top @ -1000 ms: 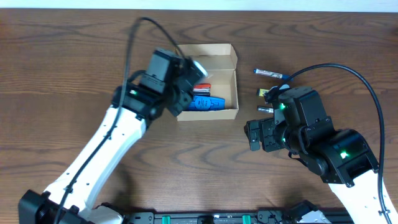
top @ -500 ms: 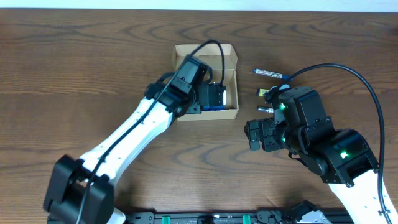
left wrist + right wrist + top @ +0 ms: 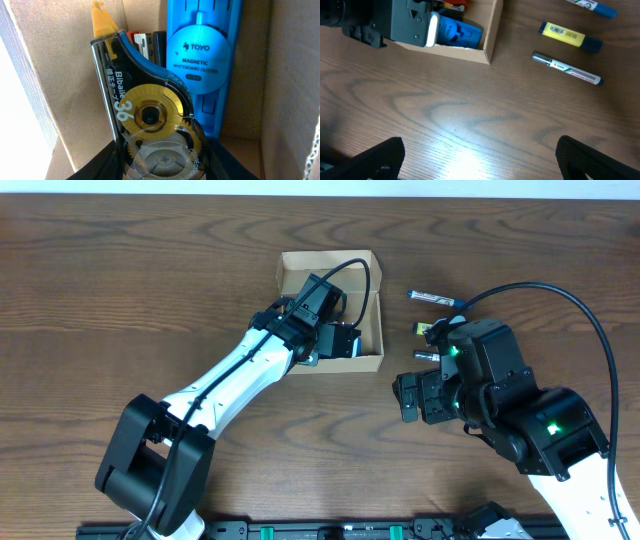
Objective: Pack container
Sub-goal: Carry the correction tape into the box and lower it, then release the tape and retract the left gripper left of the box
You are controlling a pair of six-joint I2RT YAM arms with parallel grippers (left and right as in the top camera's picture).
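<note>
Left wrist: left claw [image 3: 340, 340] grips correction tape [image 3: 150, 120] inside container [image 3: 300, 270] (right claw [image 3: 482, 160] spread apart).

The left gripper [image 3: 347, 340], clamped on a clear plastic correction tape dispenser [image 3: 150, 115], and a blue plastic whiteboard duster [image 3: 200, 60] crowd the small tan cardboard box [image 3: 379, 320]. Right of the box, three loose pens [image 3: 427, 328] clutter the brown wooden surface [image 3: 120, 280]. Left of it the way is open.

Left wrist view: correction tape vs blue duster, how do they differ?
The correction tape is dark see-through plastic with a yellow gear and tip; the whiteboard duster is solid blue. The tape is nearest the camera, held in the left gripper; the duster lies behind it, ungripped. The tape reads Bibaile 36, the duster TOYO. Both are inside the container.
</note>
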